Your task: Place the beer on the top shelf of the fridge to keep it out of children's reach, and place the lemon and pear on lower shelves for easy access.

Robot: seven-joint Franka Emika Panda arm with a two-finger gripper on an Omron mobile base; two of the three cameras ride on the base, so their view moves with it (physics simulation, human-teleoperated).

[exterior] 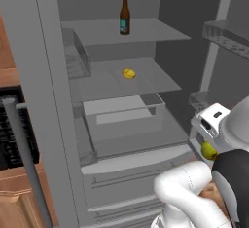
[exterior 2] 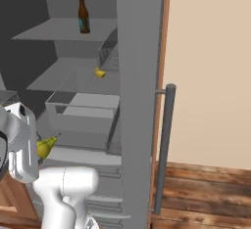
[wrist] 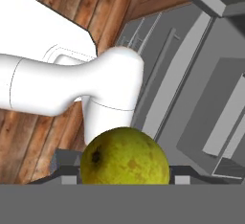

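The fridge (exterior: 51,81) stands open. On its top shelf (exterior: 155,32) the beer (exterior: 125,15) (exterior 2: 84,14) stands upright, a dark brown bottle with a teal label. The bright yellow lemon (exterior: 129,73) (exterior 2: 100,73) lies on the shelf just below (exterior: 155,78). My gripper (exterior: 210,146) (exterior 2: 43,147) (wrist: 125,174) is low and in front of the fridge's drawers, shut on the yellow-green pear (exterior: 209,151) (exterior 2: 45,146) (wrist: 125,156). In the hand view the pear sits between the two dark fingertips, with my own white arm behind it.
A clear bin sits below the lemon's shelf. The open right door's racks (exterior: 227,33) hang close above my hand. The left door's edge and its long bar handle (exterior 2: 164,145) stand to the side. Wooden floor (exterior 2: 206,194) lies below.
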